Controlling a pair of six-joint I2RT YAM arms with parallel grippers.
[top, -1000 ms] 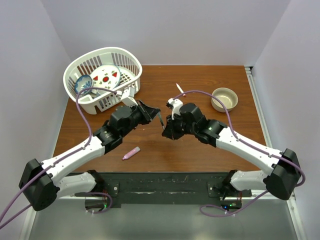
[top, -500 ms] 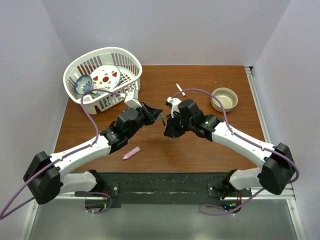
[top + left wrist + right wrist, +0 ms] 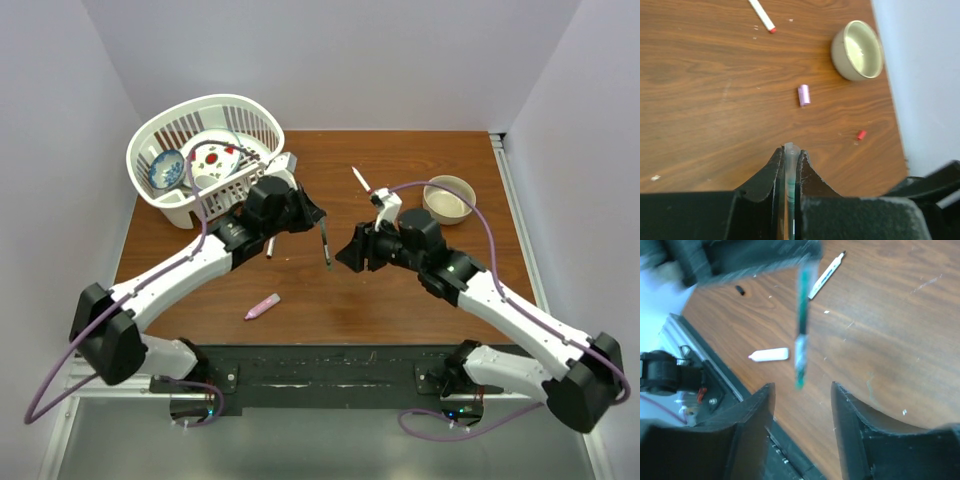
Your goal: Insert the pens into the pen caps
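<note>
One pink cap [image 3: 804, 95] near bowl [image 3: 857, 49]

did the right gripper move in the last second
Yes. The right gripper has backed off to the right, toward the beige bowl, away from the pen in the left gripper.

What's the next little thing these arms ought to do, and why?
Probably the left gripper should lower the dark pen to the table and release it: it alone holds the pen in the air, while the right gripper stands open and empty.
</note>
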